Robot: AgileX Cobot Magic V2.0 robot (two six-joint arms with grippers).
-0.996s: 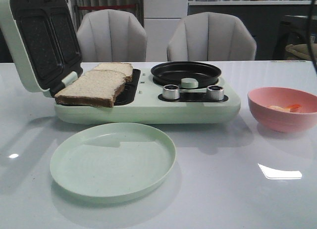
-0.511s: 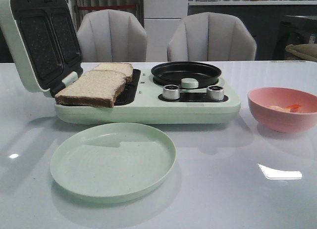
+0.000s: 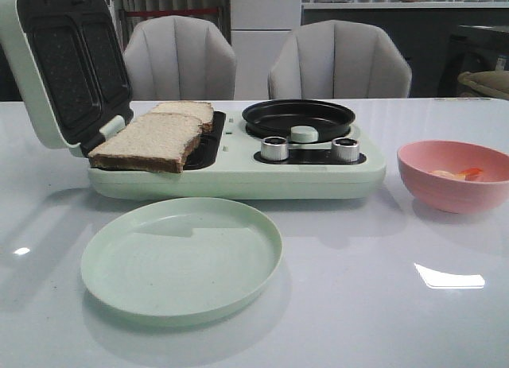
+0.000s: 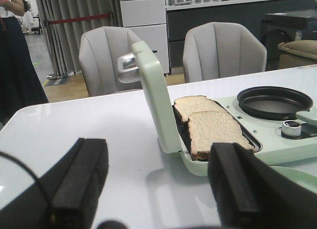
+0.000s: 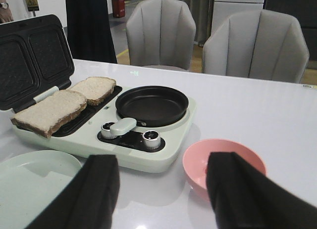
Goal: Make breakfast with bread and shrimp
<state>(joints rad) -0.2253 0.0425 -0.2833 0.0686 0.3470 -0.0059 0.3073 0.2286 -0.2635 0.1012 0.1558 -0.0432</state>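
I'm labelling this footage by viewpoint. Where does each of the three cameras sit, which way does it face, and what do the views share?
Front view: faces forward across the table over the plate, the breakfast maker and the pink bowl; no robot part shows.
Left wrist view: low, from the maker's lid side, toward the bread; the open left gripper frames it.
Right wrist view: above the bowl side, toward the frying pan; the open right gripper shows.
All three share the bread and pan.
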